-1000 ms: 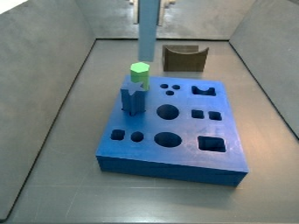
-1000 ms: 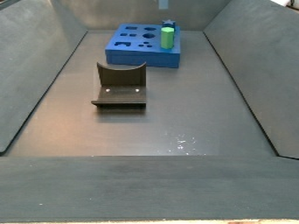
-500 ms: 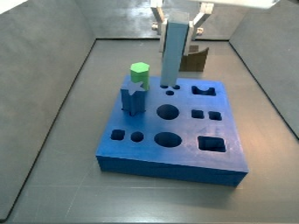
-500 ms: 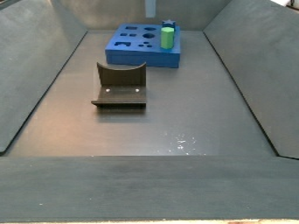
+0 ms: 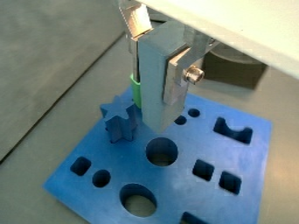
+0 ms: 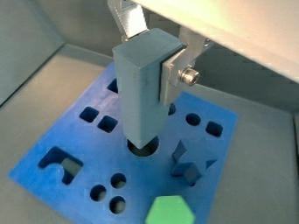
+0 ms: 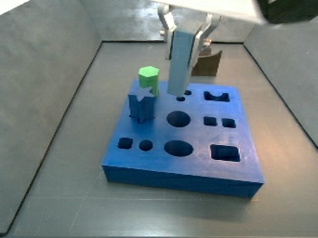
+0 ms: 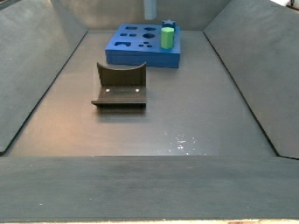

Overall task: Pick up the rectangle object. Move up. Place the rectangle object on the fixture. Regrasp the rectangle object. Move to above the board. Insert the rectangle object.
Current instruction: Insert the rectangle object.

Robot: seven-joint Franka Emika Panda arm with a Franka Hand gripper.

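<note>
My tool (image 7: 184, 35) hangs over the far half of the board (image 7: 236, 167), its silver fingers (image 5: 177, 77) pressed flat against the sides of the rectangle object (image 7: 181, 63), which I hold upright by its upper end. In a wrist view the block (image 6: 145, 92) points straight down, and its lower end hovers well above the blue slab (image 6: 59, 138); it has not entered a hole.

Close beside the block stand two other pegs. The green hexagonal peg (image 7: 148, 76) rises from the board just beside my block, and the dark blue star-shaped peg (image 7: 139, 105) stands in front of it nearer the board's edge. In a wrist view the star (image 5: 121, 123) is near the block's lower end, with the green peg (image 5: 135, 90) half hidden behind the block.

The fixture (image 8: 119, 87) sits on the grey floor, well apart from the board (image 8: 122, 55) in a side view. Other cutouts below the block are open.
</note>
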